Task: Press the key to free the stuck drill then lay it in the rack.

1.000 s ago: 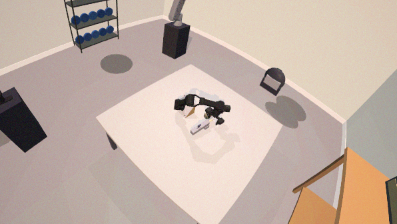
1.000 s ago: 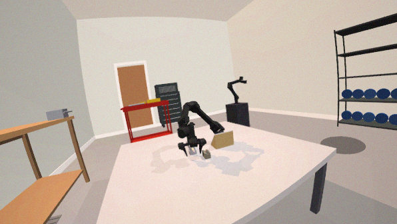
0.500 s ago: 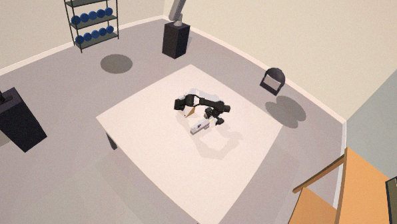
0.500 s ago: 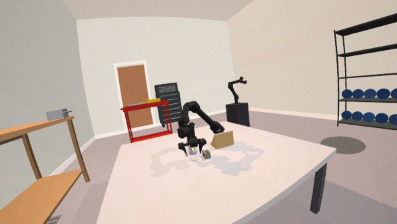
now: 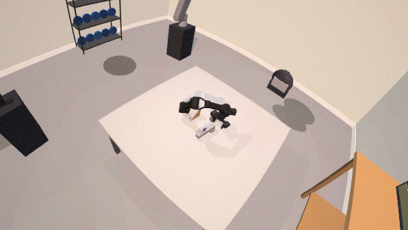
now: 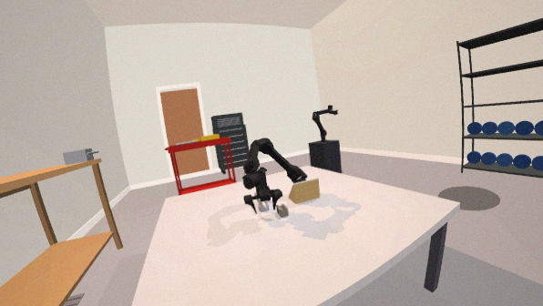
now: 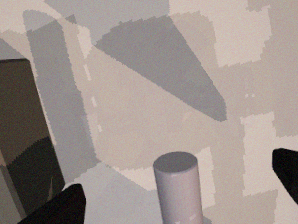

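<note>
My gripper (image 5: 219, 121) (image 6: 265, 210) (image 7: 180, 176) is open and empty, pointing down, its fingers wide apart. In the wrist view a pale grey cylinder (image 7: 181, 192) shows its round end between the fingers, touching neither; whether it is the key or part of the drill I cannot tell. A long white block with dark marks (image 5: 205, 130) lies beside the gripper. A small grey-brown block (image 6: 282, 210) sits by one finger. A wedge-shaped block (image 5: 196, 115) (image 6: 305, 191) with a tan side stands near the arm's base. I cannot tell which of these is the rack.
Everything stands on the pale table (image 5: 161, 150) (image 6: 219, 269). The arm (image 5: 217, 105) (image 6: 280, 159) arches from its base over to the gripper. In the wrist view a dark brown block (image 7: 22, 105) stands at the left edge, close to the left finger. Shadows cover the table there.
</note>
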